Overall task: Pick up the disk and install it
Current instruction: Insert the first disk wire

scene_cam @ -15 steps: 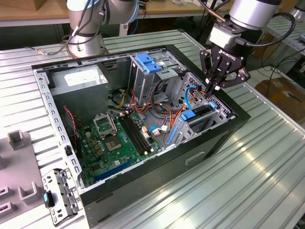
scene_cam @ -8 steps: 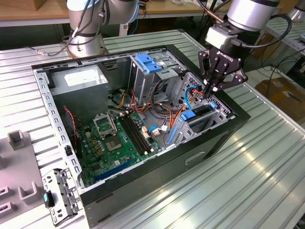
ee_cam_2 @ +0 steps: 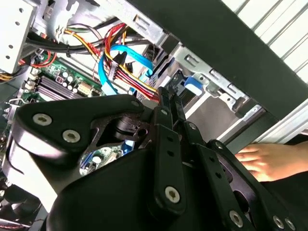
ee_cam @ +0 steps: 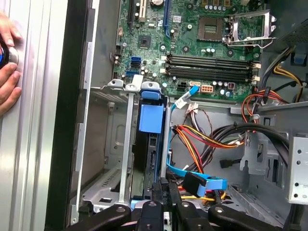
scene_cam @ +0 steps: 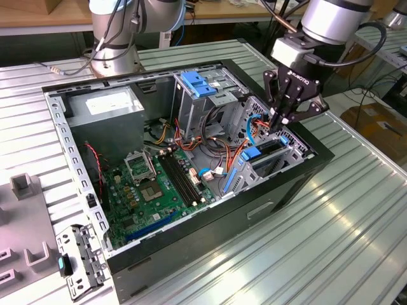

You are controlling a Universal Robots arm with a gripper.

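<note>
Pincer (scene_cam: 280, 121) at disk (ee_cam: 150, 144) in drive cage (scene_cam: 294, 151); hand (ee_cam_2: 269, 161) nearby.

A robotics lab bench — that is where we are.
We see an opened computer case (scene_cam: 191, 159) on a ribbed aluminium table (scene_cam: 356, 210), wooden benches (scene_cam: 38, 19) and cables (scene_cam: 375, 95) behind — a robot arm's base (scene_cam: 114, 44) bolted on.

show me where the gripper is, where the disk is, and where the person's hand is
gripper (scene_cam: 280, 119), exterior view, between its fingertips, down at the drive bay.
disk (ee_cam: 150, 118), first wrist view, on its blue carrier end, standing in the metal bay.
hand (ee_cam_2: 269, 161), second wrist view, middle of the hand, resting beside the computer case.
</note>
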